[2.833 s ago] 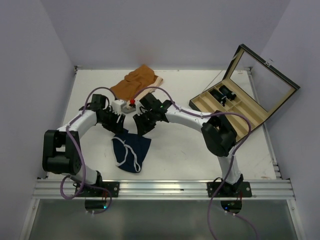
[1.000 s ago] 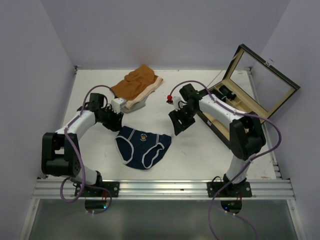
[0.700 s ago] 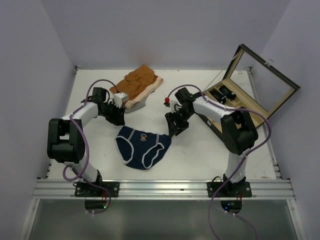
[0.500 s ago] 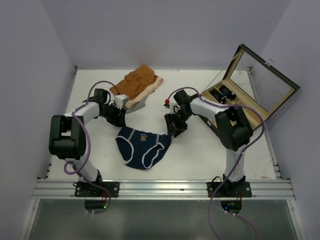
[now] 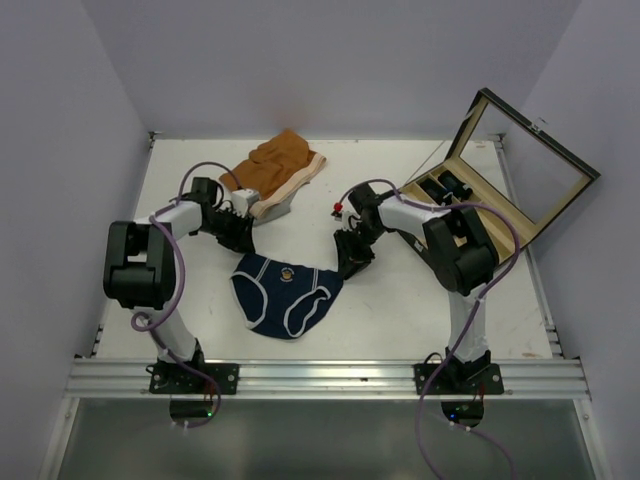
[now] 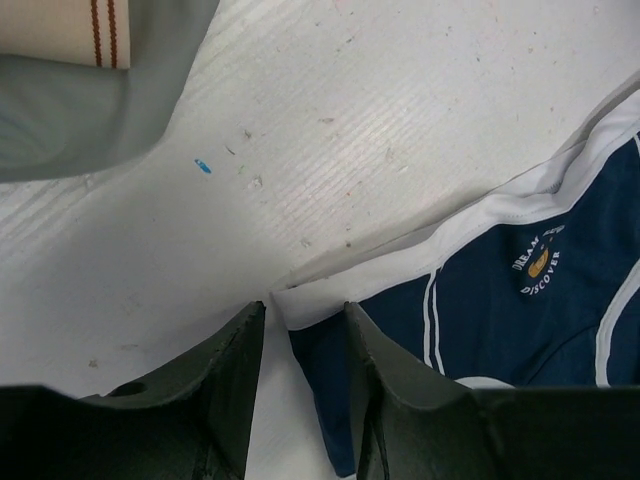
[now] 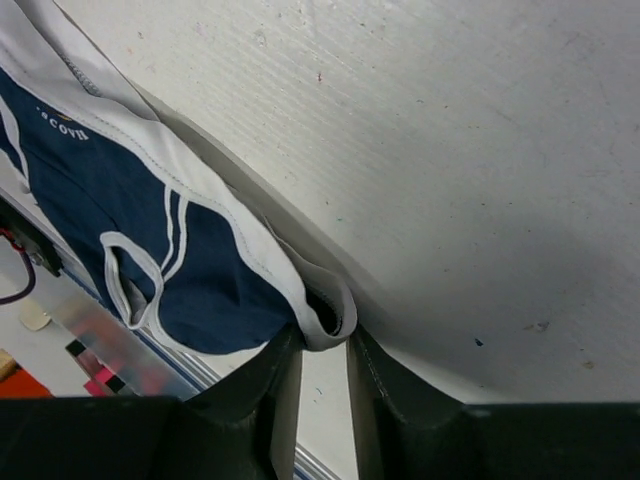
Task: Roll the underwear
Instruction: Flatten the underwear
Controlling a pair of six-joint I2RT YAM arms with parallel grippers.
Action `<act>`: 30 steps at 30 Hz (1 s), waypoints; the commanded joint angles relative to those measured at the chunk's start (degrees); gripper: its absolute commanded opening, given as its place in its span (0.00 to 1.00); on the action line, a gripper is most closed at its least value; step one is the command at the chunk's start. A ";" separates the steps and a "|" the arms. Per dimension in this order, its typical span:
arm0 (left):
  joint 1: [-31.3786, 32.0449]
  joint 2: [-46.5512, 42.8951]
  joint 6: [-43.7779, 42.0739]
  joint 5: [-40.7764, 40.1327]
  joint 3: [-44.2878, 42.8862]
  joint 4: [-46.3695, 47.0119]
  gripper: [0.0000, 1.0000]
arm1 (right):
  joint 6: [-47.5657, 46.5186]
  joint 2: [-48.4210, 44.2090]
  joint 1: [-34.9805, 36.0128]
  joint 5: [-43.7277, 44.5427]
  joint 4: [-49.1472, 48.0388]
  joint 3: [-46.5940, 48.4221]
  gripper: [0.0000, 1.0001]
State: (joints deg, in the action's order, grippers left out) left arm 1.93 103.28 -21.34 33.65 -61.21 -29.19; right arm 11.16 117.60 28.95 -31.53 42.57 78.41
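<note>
Right pincer (image 7: 322, 338) pinches underwear (image 7: 120, 190) lettered "DISCOVER".

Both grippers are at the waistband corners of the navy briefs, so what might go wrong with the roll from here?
The left gripper straddles only the very corner of the underwear, jaws apart; closing there may catch little fabric and slip. The right gripper pinches a bunched loop of waistband, so the roll may start uneven or skewed. The grey garment lies close to the left gripper and might snag.
</note>
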 commanded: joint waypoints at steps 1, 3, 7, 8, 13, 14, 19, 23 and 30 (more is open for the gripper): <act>-0.35 1.74 1.48 3.96 -2.33 1.24 0.40 | 1.15 0.88 -1.18 -2.83 -0.64 0.86 0.28; -0.35 2.01 1.65 4.49 -2.42 1.07 0.35 | 0.71 0.70 -1.62 -3.62 -0.73 1.21 0.23; -0.35 1.75 1.57 5.20 -3.04 0.10 0.11 | -0.78 -0.53 -2.23 -7.40 -1.08 1.74 0.06; -0.35 1.22 1.65 5.20 -3.12 0.10 0.01 | -1.05 -1.14 -2.32 -7.84 -1.17 1.74 0.02; -0.35 -6.22 1.66 6.34 -4.18 -0.69 0.00 | -7.88 -7.63 -2.49 -9.34 0.49 5.25 0.00; -0.35 -8.08 1.22 6.52 -4.18 -0.69 0.00 | -9.38 -8.69 -2.49 -9.34 1.20 6.13 0.00; -0.35 -24.05 -3.86 8.01 -4.09 0.01 0.00 | -23.16 -16.69 -2.76 -7.49 7.87 12.99 0.00; -0.35 -35.59 -6.42 10.73 0.29 2.99 0.00 | -31.97 -27.39 -2.76 -7.58 9.29 12.30 0.00; -0.35 -47.38 -14.16 14.16 3.11 -4.54 0.00 | -42.62 -42.42 -2.76 -5.56 8.32 2.11 0.00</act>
State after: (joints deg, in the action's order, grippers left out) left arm 1.93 56.77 -29.91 44.51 -59.53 -29.10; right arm -23.51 78.89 26.55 -37.63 48.82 84.60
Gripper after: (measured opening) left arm 0.008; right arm 0.023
